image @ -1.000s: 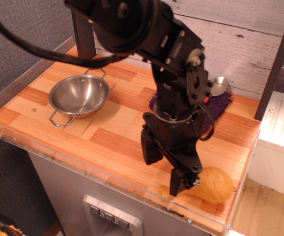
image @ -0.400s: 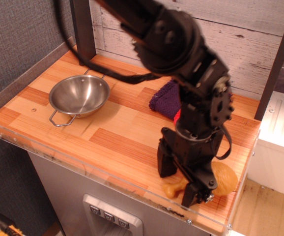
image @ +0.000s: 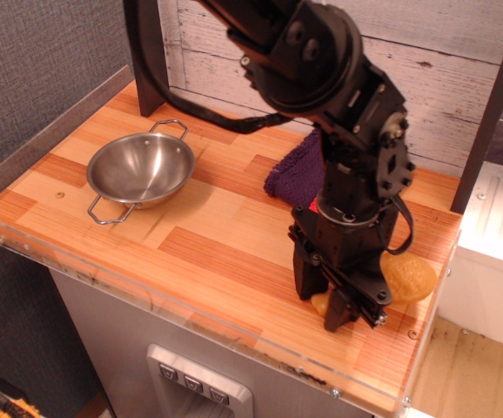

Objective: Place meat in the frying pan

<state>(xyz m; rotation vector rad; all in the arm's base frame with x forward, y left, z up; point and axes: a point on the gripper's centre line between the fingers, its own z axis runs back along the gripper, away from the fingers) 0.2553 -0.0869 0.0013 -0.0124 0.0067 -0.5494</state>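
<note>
One meat drumstick (image: 411,278), one frying pan (image: 141,171), one end effector (image: 325,303).

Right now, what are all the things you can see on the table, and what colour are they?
frying pan: one, shiny silver, back left of the wooden table, nothing inside.
meat: one drumstick, golden brown, front right, partly hidden by the gripper.
cloth: one, purple, at the back behind the arm.
small red thing: one, peeking out beside the arm; cannot tell what it is.
gripper: one, black, down around the meat's thin end; cannot tell if it is squeezing.
</note>
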